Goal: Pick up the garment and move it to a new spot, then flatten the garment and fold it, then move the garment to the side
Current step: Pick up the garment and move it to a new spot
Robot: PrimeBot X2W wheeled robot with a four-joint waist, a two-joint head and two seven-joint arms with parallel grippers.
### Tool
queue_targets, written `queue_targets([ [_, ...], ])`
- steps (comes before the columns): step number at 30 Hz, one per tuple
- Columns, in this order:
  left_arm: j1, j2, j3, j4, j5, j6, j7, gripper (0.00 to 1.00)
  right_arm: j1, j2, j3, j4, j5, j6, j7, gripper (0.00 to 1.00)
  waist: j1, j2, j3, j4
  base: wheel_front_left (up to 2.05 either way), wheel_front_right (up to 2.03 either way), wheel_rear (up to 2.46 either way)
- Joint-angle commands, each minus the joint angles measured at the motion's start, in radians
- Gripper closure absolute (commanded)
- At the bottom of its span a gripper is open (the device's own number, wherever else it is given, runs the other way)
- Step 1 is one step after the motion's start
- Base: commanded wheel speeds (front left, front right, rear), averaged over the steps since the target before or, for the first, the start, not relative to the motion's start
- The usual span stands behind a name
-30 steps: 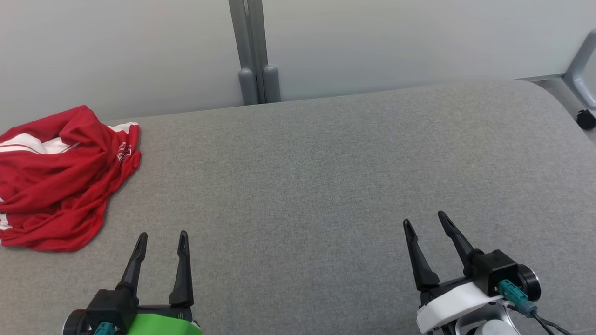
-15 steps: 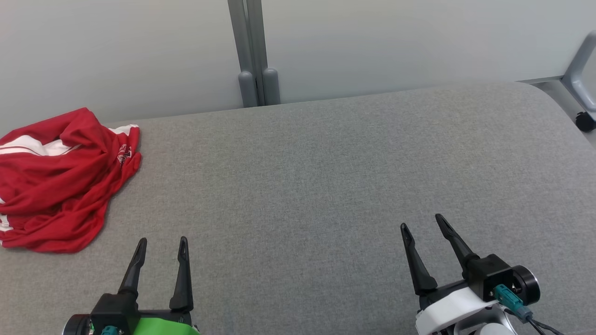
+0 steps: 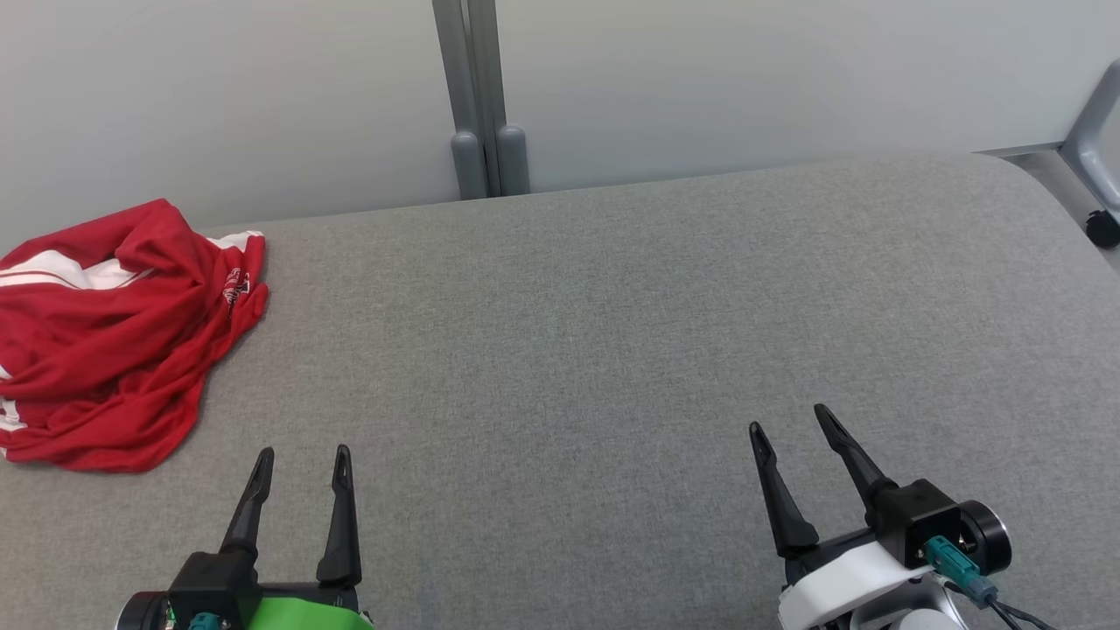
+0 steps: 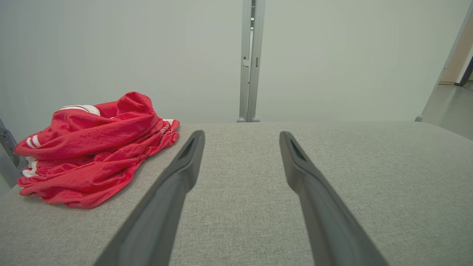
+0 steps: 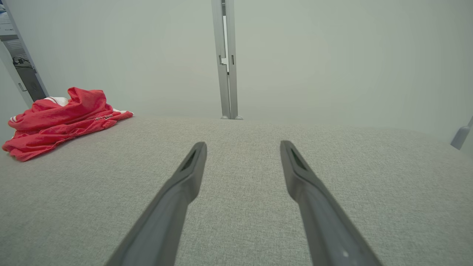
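Note:
The garment (image 3: 114, 341) is red with white stripes and lies crumpled in a heap at the far left of the grey fabric surface (image 3: 612, 332). My left gripper (image 3: 303, 456) hovers open near the front edge, just right of and nearer than the heap, with nothing between its fingers. My right gripper (image 3: 789, 419) is open too, far to the right of the heap. The left wrist view has the garment (image 4: 96, 147) ahead and to the left of the left gripper (image 4: 241, 135). From the right wrist the garment (image 5: 63, 118) lies far left of the right gripper (image 5: 242, 145).
A pale wall with a grey vertical post (image 3: 477, 96) runs behind the surface. At the far right a grey chair leg with a black castor (image 3: 1101, 226) stands beyond the rounded corner. The surface's left edge runs under the garment.
Both grippers have drawn back a little toward the front edge, still open. The camera shifted slightly. The garment lies as before.

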Motion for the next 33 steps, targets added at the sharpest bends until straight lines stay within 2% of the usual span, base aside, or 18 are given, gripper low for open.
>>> queue_targets([
  [1,-0.001,0.007,0.004,0.000,0.004,-0.003,-0.004,0.00,0.003,-0.003,0.000,0.002,0.001,0.000,-0.003,0.00,0.0000,0.0000,0.001,0.001,0.00,0.00,0.00],
  [6,-0.006,0.007,0.001,0.003,0.009,0.000,-0.004,0.00,0.006,-0.003,0.001,0.002,-0.002,0.000,-0.003,0.00,0.0000,0.0000,0.002,0.010,0.00,0.00,0.00],
  [11,-0.010,0.007,-0.003,0.005,0.010,-0.001,-0.003,0.00,0.015,-0.003,0.003,-0.002,-0.005,0.000,-0.003,0.00,0.0000,0.0000,0.003,0.052,0.00,0.00,0.00],
  [33,0.035,0.006,0.001,-0.029,0.021,0.013,-0.002,0.00,0.050,-0.003,0.010,-0.010,0.002,0.000,-0.003,0.00,0.0000,0.0000,0.002,0.356,0.00,0.00,0.00],
])
